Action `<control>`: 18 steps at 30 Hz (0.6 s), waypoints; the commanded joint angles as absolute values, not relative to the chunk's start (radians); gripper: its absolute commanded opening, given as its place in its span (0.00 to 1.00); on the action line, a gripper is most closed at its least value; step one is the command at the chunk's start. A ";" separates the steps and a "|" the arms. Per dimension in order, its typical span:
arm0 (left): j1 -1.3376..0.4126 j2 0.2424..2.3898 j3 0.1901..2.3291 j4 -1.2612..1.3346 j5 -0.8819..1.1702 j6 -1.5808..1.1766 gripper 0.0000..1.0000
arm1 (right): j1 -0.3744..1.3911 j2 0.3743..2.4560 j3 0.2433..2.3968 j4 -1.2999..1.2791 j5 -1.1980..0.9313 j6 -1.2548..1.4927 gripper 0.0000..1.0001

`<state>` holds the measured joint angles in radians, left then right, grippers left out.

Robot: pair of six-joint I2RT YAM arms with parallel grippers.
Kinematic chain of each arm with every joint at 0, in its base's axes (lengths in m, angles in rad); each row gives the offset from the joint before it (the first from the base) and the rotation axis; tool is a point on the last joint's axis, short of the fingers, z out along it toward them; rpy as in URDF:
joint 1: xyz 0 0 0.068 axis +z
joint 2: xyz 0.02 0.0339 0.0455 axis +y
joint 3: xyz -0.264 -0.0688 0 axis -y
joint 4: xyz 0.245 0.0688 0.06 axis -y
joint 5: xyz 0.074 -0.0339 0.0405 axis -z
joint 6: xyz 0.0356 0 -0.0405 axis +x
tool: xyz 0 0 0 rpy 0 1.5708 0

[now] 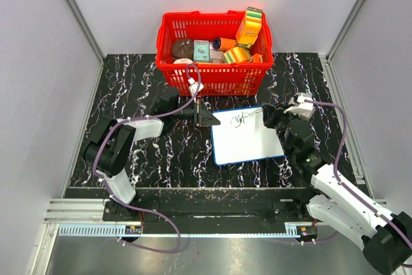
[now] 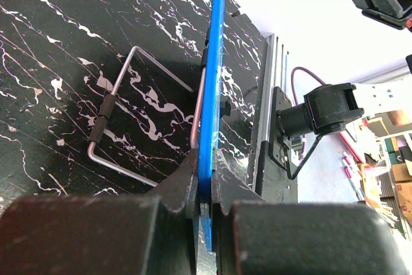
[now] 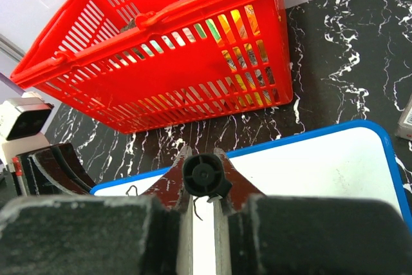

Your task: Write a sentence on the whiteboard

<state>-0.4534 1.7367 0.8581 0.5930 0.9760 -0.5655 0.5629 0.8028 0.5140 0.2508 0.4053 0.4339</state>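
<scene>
The whiteboard [image 1: 248, 141] stands tilted on the black marbled table [image 1: 161, 156], just in front of the red basket [image 1: 219, 80], its long side running left to right. The sentence [image 1: 241, 119] so far appears as a few thin black strokes near the board's far edge; they are too small to read.

The left gripper [image 2: 205, 207] is pressed together on the board's blue rim at the left edge. In the left wrist view a bent metal wire [image 2: 108, 103] shows beside the rim.

The right gripper [image 3: 205, 173] pinches a black marker [image 3: 205, 178] above the board's far part. Whether the marker's tip touches the surface cannot be told. The basket holds assorted packaged goods.
</scene>
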 commanded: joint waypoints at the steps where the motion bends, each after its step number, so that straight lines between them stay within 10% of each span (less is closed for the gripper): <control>1: -0.457 1.743 0.884 0.607 0.954 -0.463 0.00 | 0.555 0.791 0.538 0.319 0.411 0.420 0.00; 18: -0.460 1.746 0.887 0.607 0.959 -0.465 0.00 | 0.557 0.871 0.566 0.357 0.399 0.419 0.00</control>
<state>-0.4534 1.7367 0.8581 0.5919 0.9760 -0.5659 0.5625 0.8642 0.5217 0.3073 0.3992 0.4335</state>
